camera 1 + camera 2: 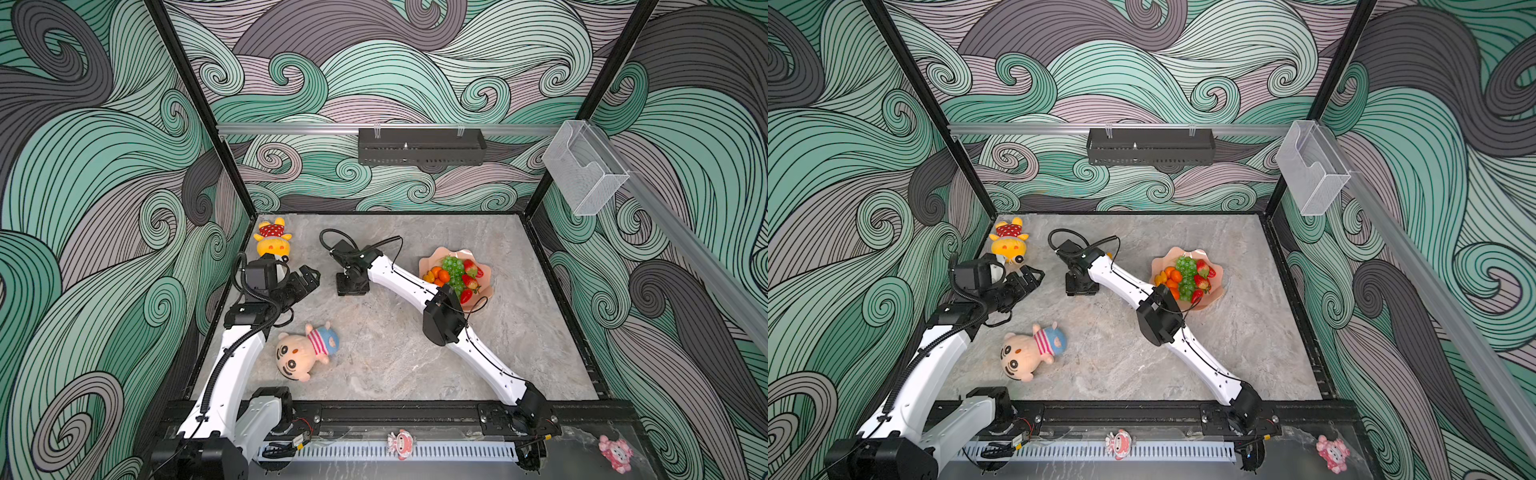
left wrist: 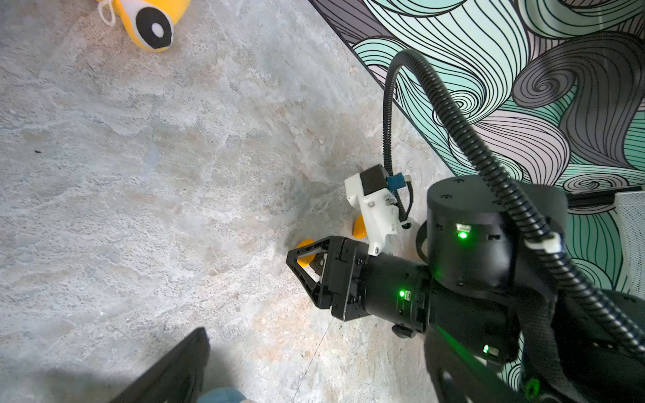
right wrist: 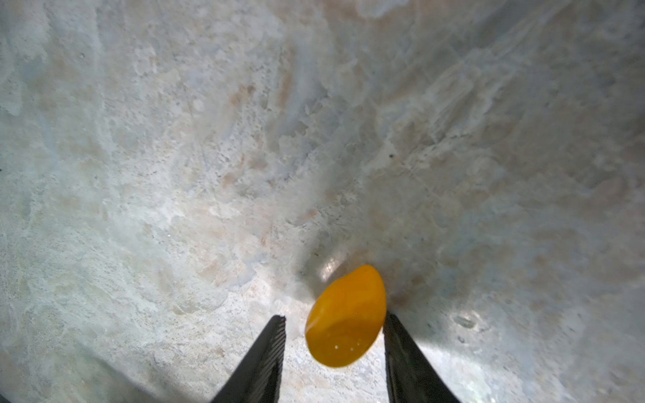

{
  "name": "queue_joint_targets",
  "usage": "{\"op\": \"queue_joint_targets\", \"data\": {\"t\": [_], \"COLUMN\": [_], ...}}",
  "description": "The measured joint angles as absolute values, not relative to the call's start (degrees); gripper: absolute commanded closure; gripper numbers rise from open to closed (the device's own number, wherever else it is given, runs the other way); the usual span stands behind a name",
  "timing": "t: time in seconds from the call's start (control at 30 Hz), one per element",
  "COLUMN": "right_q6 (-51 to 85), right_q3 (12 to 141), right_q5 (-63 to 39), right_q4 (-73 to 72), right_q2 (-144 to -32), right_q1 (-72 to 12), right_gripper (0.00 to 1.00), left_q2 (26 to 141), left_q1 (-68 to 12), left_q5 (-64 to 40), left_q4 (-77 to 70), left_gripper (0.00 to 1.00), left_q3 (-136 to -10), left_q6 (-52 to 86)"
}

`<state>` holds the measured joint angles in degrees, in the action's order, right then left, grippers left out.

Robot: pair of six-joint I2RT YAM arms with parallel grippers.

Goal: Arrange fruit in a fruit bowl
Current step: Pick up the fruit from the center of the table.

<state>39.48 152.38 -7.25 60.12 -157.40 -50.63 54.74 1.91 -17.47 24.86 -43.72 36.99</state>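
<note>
One kumquat point(image 3: 345, 321) sits between right gripper point(image 3: 333, 315) jaws, hidden from top views.

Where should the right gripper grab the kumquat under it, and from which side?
Pinch the kumquat across its narrow waist, coming from above: it lies flat on the table, long axis running between the right gripper fingers, so the tapered ends may slip.

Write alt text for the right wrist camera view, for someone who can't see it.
A small yellow-orange kumquat lies on the grey marbled table between the two black fingers of the open right gripper; one finger touches it, the other stands just clear.
</note>
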Motion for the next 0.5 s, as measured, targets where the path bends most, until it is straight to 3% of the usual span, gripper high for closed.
{"op": "queue_joint_targets", "data": {"t": [0.5], "right_q6": [39.7], "right_q3": [153.6], "right_q5": [-9.3], "right_q4": [58.8], "right_q2": [-158.5], "right_q1": [-50.0], "right_gripper": [0.62], "left_q2": [54.5], "left_q1": [2.2], "left_q5": [-18.0], "left_q4": [24.8], "left_gripper": [0.01], "left_q3": [-43.7], "left_q6": [37.0]}}
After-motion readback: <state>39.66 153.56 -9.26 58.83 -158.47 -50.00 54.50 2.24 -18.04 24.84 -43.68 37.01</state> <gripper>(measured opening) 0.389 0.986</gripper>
